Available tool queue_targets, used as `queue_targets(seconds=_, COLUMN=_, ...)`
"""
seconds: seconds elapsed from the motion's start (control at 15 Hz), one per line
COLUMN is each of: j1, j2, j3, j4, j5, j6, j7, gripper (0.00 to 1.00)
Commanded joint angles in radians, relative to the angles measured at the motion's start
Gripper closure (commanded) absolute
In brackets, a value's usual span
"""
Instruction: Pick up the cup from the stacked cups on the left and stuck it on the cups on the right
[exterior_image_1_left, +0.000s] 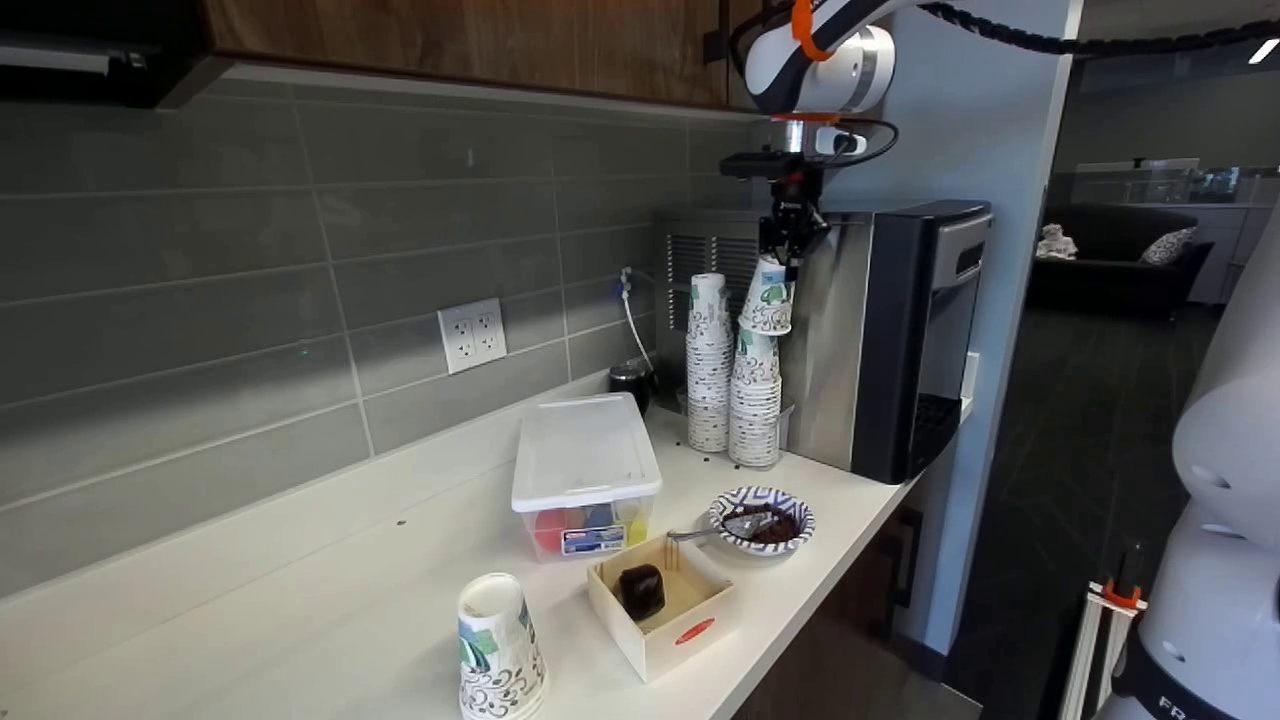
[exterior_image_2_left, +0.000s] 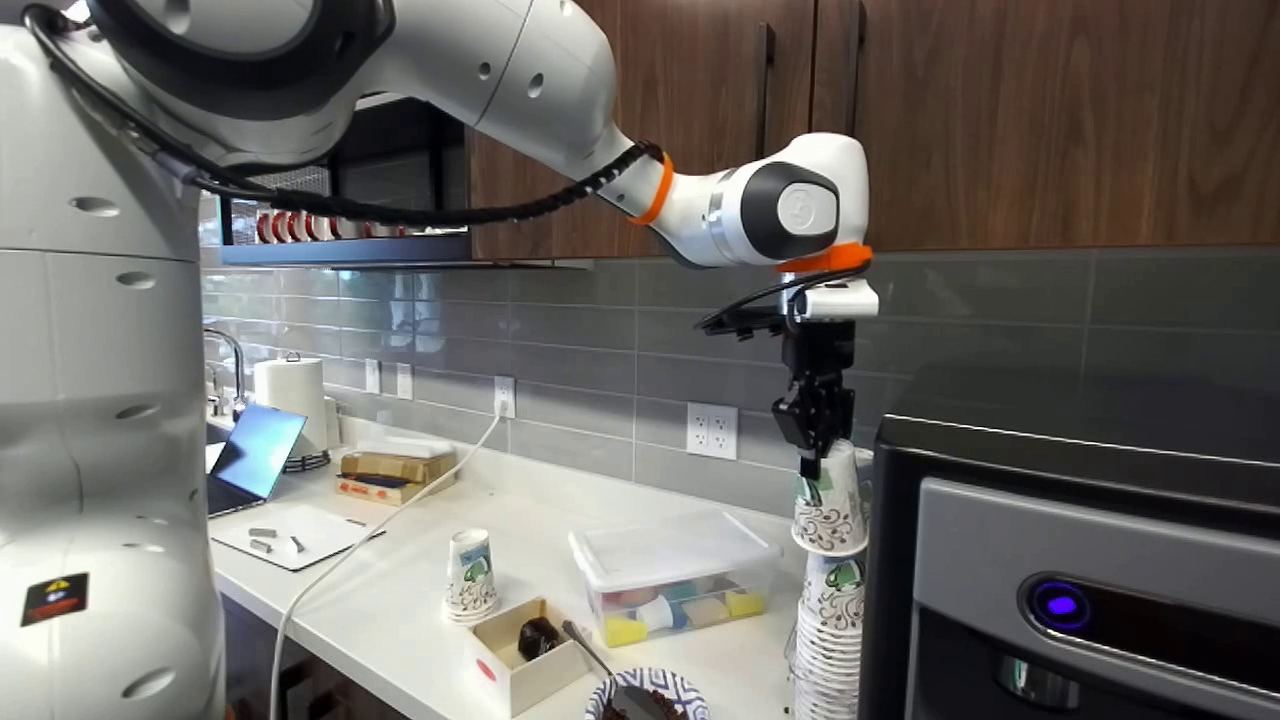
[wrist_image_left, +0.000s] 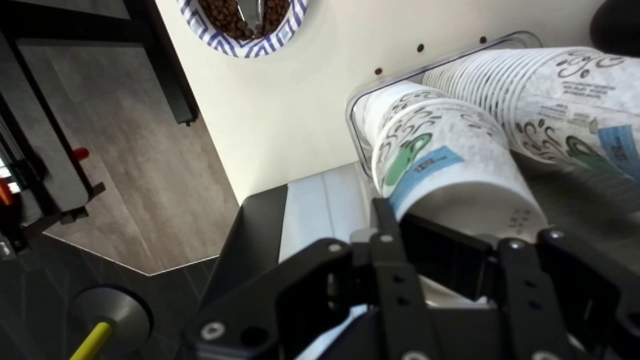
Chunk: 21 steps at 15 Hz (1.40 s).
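In both exterior views we find the claw (exterior_image_1_left: 781, 261) narrow around the small end of an upside-down paper cup (exterior_image_2_left: 828, 515), which tilts slightly at the top of a tall stack (exterior_image_2_left: 829, 655) beside the machine (exterior_image_2_left: 1065, 540); whether it touches the stack we cannot tell. Only the wrist view lets us see how the fingers (wrist_image_left: 384, 220) lie, one outside the cup's wall and one over the hollow of its base. There, too, we make out beans (wrist_image_left: 222, 20) in the patterned bowl (wrist_image_left: 274, 40), just a dark heap in an exterior view. The neighbouring stack (exterior_image_1_left: 708, 370) stands full length in an exterior view. Both exterior views give us a short stack (exterior_image_1_left: 502, 650) farther along the counter (exterior_image_1_left: 330, 620); a laptop (exterior_image_2_left: 258, 455) shows only in an exterior view.
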Motion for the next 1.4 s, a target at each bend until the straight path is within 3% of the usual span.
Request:
queue_targets(seconds=0.0, j1=0.007, j2=0.008, j3=-0.009, j4=0.033, j5=-0.015, j6=-0.016, j7=0.041, gripper=0.99)
queue_targets(seconds=0.07, j1=0.008, j2=0.009, j3=-0.009, j4=0.034, j5=-0.018, j6=-0.012, j7=0.043, gripper=0.92)
queue_targets(seconds=0.13, j1=0.009, j2=0.012, j3=-0.007, j4=0.036, j5=-0.015, j6=-0.005, j7=0.037, gripper=0.98)
queue_targets(seconds=0.33, j1=0.013, j2=0.022, j3=-0.004, j4=0.047, j5=-0.014, j6=-0.001, j7=0.035, gripper=0.99)
queue_targets(seconds=1.13, j1=0.029, j2=0.078, j3=-0.002, j4=0.094, j5=-0.056, j6=0.004, j7=0.034, gripper=0.98)
queue_targets(seconds=1.2, j1=0.03, j2=0.085, j3=-0.002, j4=0.098, j5=-0.058, j6=0.007, j7=0.032, gripper=0.69)
queue_targets(seconds=1.27, j1=0.03, j2=0.089, j3=-0.002, j4=0.101, j5=-0.055, j6=0.006, j7=0.027, gripper=0.68)
queue_targets(seconds=1.33, j1=0.031, j2=0.09, j3=-0.002, j4=0.101, j5=-0.053, j6=0.008, j7=0.025, gripper=0.61)
